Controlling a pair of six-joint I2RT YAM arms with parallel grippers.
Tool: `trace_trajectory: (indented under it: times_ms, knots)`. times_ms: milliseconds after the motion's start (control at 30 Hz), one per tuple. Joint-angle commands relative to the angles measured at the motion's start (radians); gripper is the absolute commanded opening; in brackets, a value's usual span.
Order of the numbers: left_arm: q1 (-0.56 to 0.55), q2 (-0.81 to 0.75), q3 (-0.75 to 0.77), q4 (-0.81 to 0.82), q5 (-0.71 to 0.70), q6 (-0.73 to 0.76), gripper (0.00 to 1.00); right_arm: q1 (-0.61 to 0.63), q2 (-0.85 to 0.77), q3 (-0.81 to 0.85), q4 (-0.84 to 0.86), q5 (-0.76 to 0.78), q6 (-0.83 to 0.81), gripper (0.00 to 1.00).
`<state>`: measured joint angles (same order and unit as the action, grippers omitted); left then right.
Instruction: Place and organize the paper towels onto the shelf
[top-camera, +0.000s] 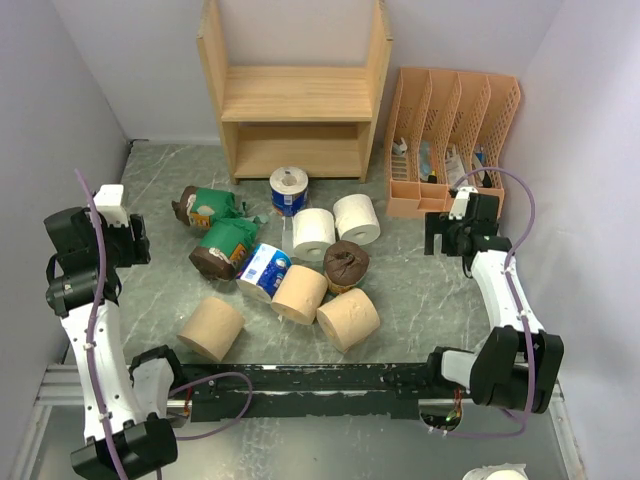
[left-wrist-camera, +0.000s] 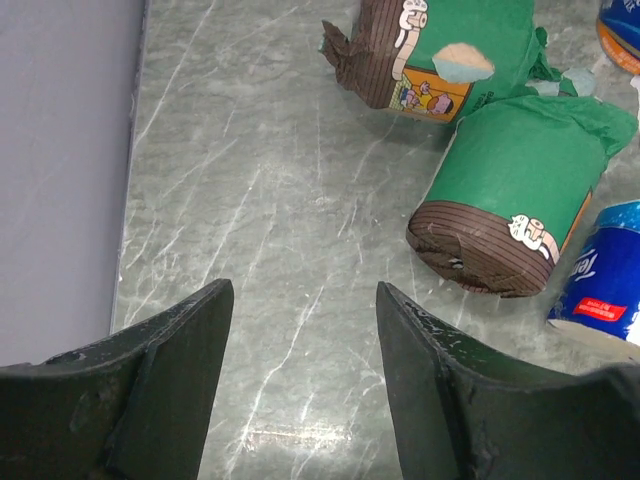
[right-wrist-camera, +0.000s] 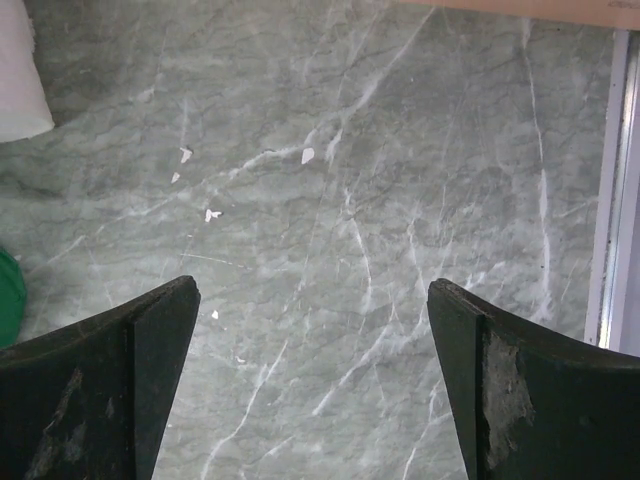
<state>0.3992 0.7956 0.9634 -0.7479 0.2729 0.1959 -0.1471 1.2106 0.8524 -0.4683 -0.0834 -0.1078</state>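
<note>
The wooden shelf (top-camera: 296, 95) stands at the back, both tiers bare. The paper towels lie on the table in front of it: two green-wrapped rolls (top-camera: 228, 246), two blue-and-white rolls (top-camera: 265, 271), two white rolls (top-camera: 314, 232), a dark brown roll (top-camera: 345, 265) and three tan rolls (top-camera: 347, 319). My left gripper (top-camera: 137, 243) is open and empty, left of the green rolls (left-wrist-camera: 505, 205). My right gripper (top-camera: 447, 236) is open and empty over bare table, right of the rolls. A white roll edge (right-wrist-camera: 18, 75) shows in the right wrist view.
A peach slotted file organizer (top-camera: 452, 140) with small items stands right of the shelf. Grey walls close in on the left, back and right. A black rail (top-camera: 320, 385) runs along the near edge. Small white scraps (right-wrist-camera: 210, 213) lie on the marble surface.
</note>
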Motion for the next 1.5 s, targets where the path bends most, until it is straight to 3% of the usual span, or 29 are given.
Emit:
trace_trajectory:
  times_ms: [0,167,233,300,433,600,767,933,1167,1467]
  knots:
    - [-0.021,-0.009,0.005,0.022,-0.043,-0.020,0.70,-0.005,-0.043,0.013,0.015,0.003,0.032,0.99]
    - [-0.043,-0.003,-0.005,0.035,-0.017,-0.012,0.71,-0.012,-0.062,0.002,0.076,0.158,0.096,1.00]
    - [-0.038,-0.004,-0.004,0.036,-0.028,-0.015,0.71,-0.014,-0.064,-0.009,0.083,0.126,0.051,1.00]
    - [-0.028,0.002,-0.005,0.040,-0.034,-0.019,0.71,-0.018,-0.060,-0.023,0.059,0.008,-0.006,0.97]
    - [-0.017,0.009,-0.006,0.039,-0.031,-0.019,0.72,0.000,0.018,0.038,-0.147,-0.463,-0.207,0.96]
    - [-0.001,-0.006,-0.005,0.036,-0.023,-0.014,0.73,0.117,0.221,0.281,-0.608,-0.624,-0.548,1.00]
    - [0.056,-0.019,-0.005,0.036,-0.008,-0.006,0.73,0.177,0.247,0.312,-0.654,-0.615,-0.616,1.00]
    - [0.073,-0.018,-0.004,0.033,0.007,0.002,0.73,0.220,0.289,0.334,-0.765,-0.716,-0.696,0.96]
    - [0.081,-0.008,-0.004,0.030,0.029,0.009,0.73,0.446,0.229,0.261,-0.615,-0.622,-0.527,0.95]
    - [0.081,-0.011,-0.004,0.032,0.024,0.006,0.73,0.522,0.316,0.267,-0.627,-0.609,-0.530,0.81]
